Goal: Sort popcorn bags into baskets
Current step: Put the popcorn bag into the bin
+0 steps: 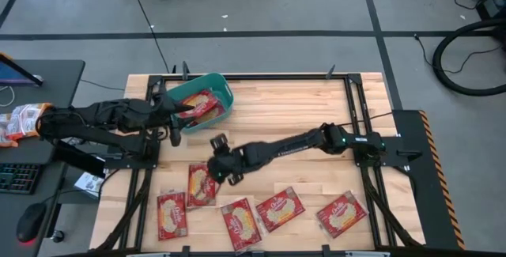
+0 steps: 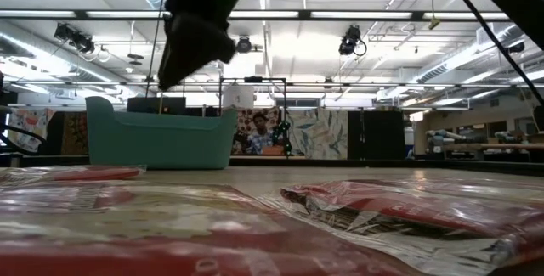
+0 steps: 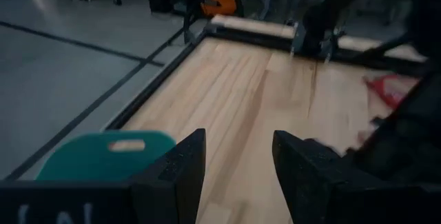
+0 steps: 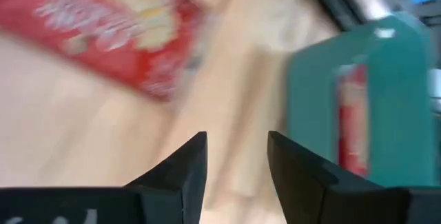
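Hovering beside the teal basket [image 1: 222, 91], the left gripper [image 1: 179, 115] stands apart and empty; right gripper [image 1: 217, 141], just past it, likewise apart over the tabletop [image 1: 300, 107].

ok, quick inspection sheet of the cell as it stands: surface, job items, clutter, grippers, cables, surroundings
Surface: wooden table, bare at its far right.
Job's things: teal basket at far left holds popcorn bags; five bags lie loose along the near edge.
Clutter: nothing seen on the table.
Grippers: left gripper beside the basket, jaws open and empty; right gripper mid-table above the loose bags, open and empty.
Cables: cable coils on the floor.
Surroundings: side desk with another packet, keyboard, mouse.
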Robot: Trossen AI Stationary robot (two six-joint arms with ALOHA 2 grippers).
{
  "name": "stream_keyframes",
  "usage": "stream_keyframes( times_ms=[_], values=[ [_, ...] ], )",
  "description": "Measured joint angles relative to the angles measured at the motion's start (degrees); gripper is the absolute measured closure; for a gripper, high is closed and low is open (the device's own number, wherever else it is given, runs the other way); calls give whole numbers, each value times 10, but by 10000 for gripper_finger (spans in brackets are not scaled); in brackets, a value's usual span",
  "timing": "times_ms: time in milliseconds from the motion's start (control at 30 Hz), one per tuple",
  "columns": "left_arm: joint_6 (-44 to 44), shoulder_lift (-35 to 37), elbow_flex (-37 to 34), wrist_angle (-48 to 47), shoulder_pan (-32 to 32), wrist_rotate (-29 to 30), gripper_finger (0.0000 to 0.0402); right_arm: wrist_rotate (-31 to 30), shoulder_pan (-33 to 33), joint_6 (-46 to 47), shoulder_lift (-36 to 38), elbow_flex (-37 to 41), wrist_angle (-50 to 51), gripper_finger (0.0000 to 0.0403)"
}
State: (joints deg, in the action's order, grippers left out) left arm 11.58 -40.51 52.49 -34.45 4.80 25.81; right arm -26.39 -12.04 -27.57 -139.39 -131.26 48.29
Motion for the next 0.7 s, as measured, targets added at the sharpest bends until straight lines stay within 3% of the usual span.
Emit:
stream_keyframes(
  times_ms=[200,367,467,600,700],
  values=[
    [13,0,0,-19,0,-1,230,24,-24,12,1,32,1,250],
    [30,-12,-13,-30,0,-46,230,23,-29,47,12,82,6,250],
    [40,-27,-15,-49,0,-78,230,17,-34,72,50,153,-22,250],
    [43,-43,-15,-60,0,-80,230,-20,-49,80,137,285,-108,250],
    [43,-47,-15,-58,0,-81,230,-9,-61,86,201,387,-183,250]
  ],
)
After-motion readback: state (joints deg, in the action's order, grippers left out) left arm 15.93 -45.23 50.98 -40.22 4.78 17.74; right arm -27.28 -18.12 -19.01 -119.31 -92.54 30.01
